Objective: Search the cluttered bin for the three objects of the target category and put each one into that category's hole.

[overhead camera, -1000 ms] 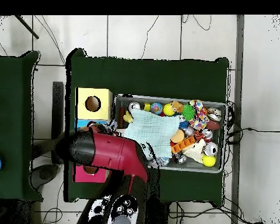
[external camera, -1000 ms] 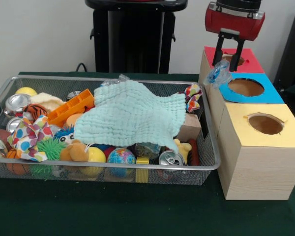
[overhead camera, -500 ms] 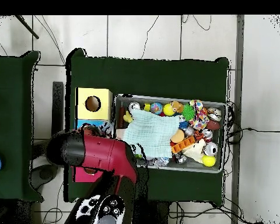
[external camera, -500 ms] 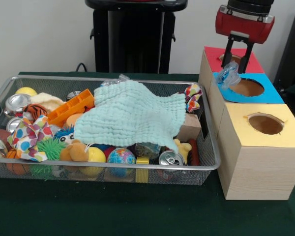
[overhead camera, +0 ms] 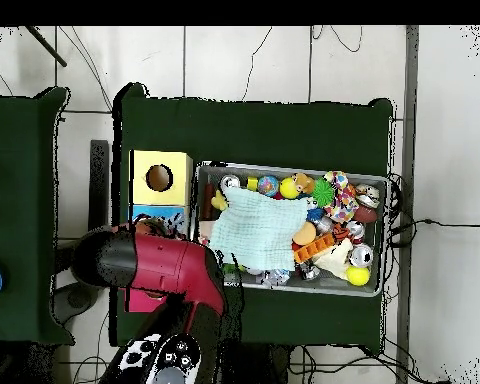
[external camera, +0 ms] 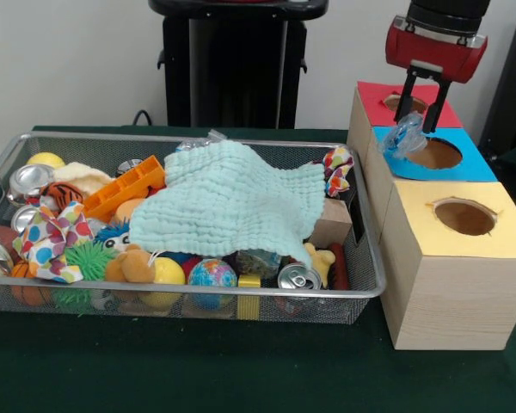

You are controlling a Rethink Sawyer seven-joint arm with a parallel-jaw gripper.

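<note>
— Nearest us, what do we see?
— We see the bin (external camera: 371, 258) heaped with toys, a pale green cloth (external camera: 232, 202) spread over them, well apart from the fingers (external camera: 407, 90).
— Beyond that?
— We see the gripper (external camera: 420, 114) above the boxes, fingers clenched on a plastic bundle (external camera: 403, 138) hanging just below their tips.
— And the hole (external camera: 406, 104)?
— We find it in the red top just behind the fingers; the bundle hangs at the blue-topped box (external camera: 439, 159) edge.
</note>
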